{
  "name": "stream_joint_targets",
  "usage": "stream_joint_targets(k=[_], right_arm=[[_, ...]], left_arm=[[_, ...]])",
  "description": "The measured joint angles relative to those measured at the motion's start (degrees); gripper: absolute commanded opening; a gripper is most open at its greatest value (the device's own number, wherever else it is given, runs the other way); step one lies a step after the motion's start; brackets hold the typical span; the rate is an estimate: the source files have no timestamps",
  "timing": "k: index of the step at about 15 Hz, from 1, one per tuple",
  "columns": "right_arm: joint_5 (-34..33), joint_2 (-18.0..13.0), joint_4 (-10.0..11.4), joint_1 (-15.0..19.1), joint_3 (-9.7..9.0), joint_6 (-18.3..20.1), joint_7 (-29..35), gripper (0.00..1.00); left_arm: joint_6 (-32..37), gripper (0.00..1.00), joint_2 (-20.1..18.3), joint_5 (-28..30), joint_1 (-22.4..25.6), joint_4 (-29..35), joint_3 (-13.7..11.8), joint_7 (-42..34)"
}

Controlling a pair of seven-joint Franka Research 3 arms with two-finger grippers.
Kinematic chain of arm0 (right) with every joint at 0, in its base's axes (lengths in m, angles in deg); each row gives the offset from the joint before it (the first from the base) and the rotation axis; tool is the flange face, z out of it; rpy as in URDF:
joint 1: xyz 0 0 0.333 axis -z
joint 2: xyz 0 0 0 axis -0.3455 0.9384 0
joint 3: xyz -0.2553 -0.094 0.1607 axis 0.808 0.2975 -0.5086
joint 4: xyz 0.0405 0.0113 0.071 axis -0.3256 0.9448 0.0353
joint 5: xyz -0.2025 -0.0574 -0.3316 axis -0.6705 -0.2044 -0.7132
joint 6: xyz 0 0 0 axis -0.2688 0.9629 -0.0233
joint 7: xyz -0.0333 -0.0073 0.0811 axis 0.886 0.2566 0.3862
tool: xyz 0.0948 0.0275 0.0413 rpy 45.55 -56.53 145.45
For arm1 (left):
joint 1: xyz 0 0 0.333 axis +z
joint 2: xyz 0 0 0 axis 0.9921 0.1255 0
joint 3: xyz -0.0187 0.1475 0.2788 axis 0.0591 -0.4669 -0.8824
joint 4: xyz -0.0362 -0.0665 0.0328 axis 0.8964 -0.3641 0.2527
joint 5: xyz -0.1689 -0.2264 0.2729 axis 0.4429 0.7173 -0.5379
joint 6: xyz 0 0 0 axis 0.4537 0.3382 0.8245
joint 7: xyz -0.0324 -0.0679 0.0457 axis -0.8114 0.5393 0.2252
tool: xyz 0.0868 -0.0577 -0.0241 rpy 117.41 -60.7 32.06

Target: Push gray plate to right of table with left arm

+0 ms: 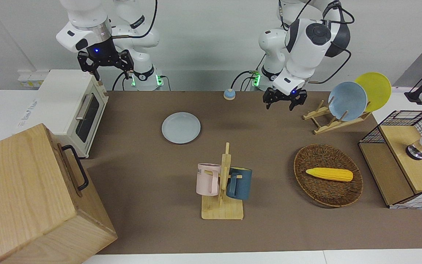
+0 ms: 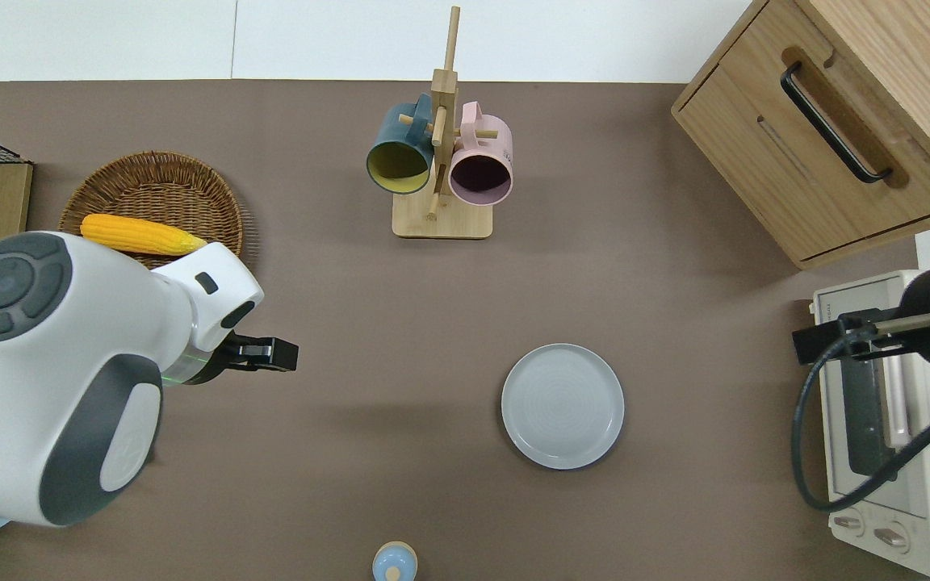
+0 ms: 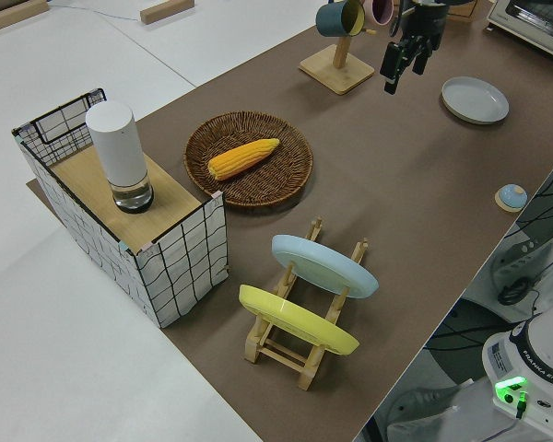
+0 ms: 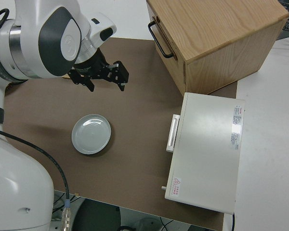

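Over bare table (image 2: 368,323), left gripper (image 2: 271,353) hovers open.

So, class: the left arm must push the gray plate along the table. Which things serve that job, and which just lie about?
Job: gray plate, left gripper, table.
Idle: basket, corn, mug rack, toaster oven, drawer box, plate rack.

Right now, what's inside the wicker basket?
One yellow corn cob lies in the wicker basket, lengthwise across its middle. Nothing else shows on the weave; the patch directly under the cob is covered.
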Motion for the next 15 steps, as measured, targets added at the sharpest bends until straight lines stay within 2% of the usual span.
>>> stream_joint_targets(k=[7, 15], right_arm=[[0.0, 0.0, 0.0, 0.0, 0.00, 0.0, 0.0, 0.996], [0.0, 0.0, 0.0, 0.0, 0.00, 0.0, 0.0, 0.996]], left_arm=[[9.5, 1.00, -0.8, -0.9, 0.2, -10.7, -3.0, 0.0], [9.9, 1.00, -0.8, -0.7, 0.2, -11.5, -5.0, 0.6]])
